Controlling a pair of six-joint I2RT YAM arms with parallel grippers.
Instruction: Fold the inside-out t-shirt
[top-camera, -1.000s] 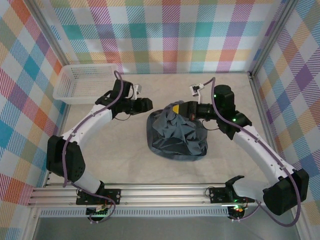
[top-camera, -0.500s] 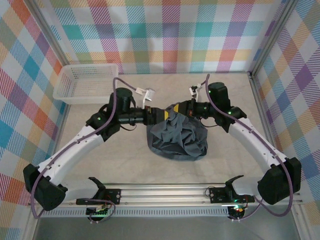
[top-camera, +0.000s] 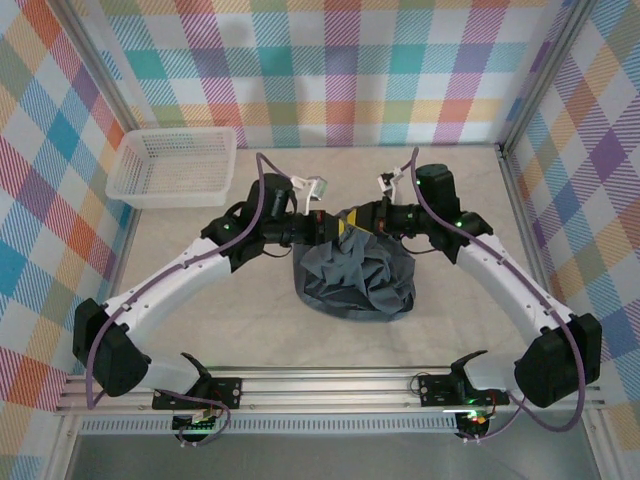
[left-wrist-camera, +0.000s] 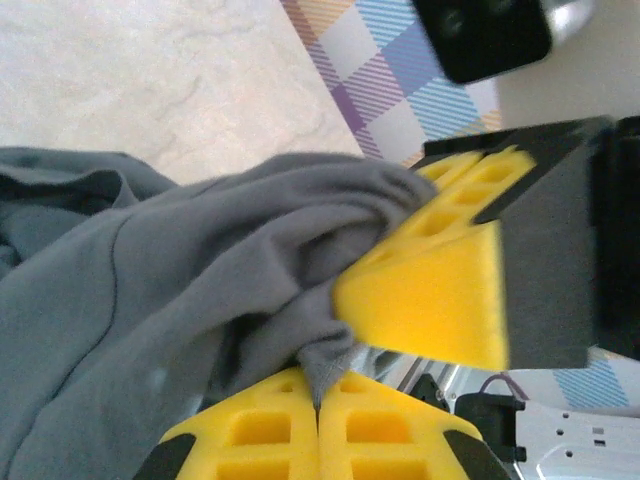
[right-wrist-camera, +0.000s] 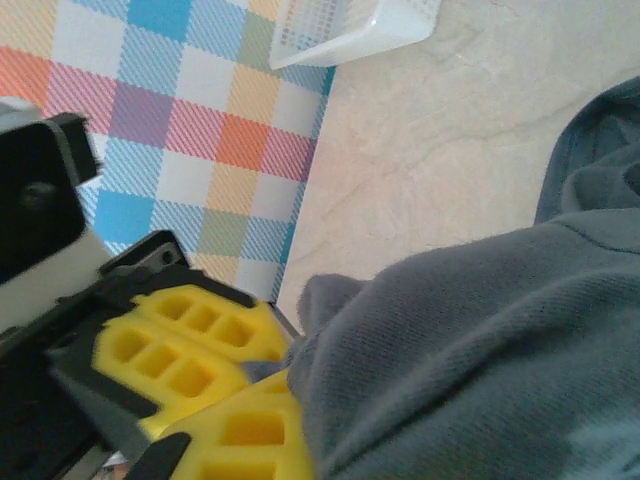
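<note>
I'm looking at a pale, stone-patterned table (top-camera: 230, 310). The inside-out t-shirt (top-camera: 352, 275) is sitting mid-table as a crumpled slate-grey mound of soft matte knit with seams showing and no clear long axis. The white mesh basket (top-camera: 165, 203) is sitting far left, well apart. Both arms are meeting at the mound's far edge, equally near, and the cloth is lying nearward from the fingers. The left gripper (top-camera: 322, 228) is clamping a fabric peak between yellow foam pads (left-wrist-camera: 260, 430). The right gripper (top-camera: 360, 219) is touching the same peak, but I can't tell whether it's gripping.

The basket (top-camera: 172, 165) lies behind-left of the t-shirt (top-camera: 355, 275).
</note>
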